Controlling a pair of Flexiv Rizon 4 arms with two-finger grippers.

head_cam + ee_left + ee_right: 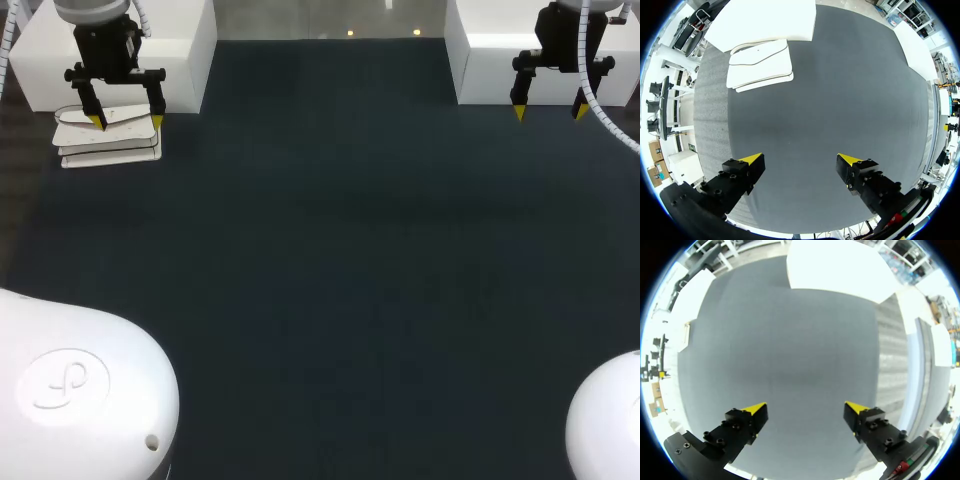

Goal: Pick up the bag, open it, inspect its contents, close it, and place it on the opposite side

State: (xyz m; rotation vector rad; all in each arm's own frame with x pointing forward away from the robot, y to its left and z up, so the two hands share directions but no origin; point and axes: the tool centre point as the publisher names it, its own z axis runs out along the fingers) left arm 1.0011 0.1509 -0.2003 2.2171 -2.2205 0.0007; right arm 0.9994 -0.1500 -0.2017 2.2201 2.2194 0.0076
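**Both pincers spread and empty; bag lies at the far left**

Your left pincer (127, 122) hangs with its yellow-tipped fingers spread wide and nothing between them. In its wrist view the left pincer (801, 160) has only bare dark mat (840, 100) between and under the tips. The white bag (760, 65) lies flat ahead of it, off toward one finger's side and clear of both fingers. From the head camera, the bag (105, 145) rests on the mat (330, 280) at the far left corner, with the fingertips showing over its far edge. It sits just in front of a white block (180, 50), which the wrist view shows as a white block (765, 17) right behind the bag.

Your right pincer (550, 112) is at the far right, well apart from the bag, fingers likewise spread and gripping nothing. Its wrist view shows the right pincer (805, 408) over plain mat, with a second white block (840, 265) ahead of it. From above, that second block (490, 60) stands just behind the pincer.
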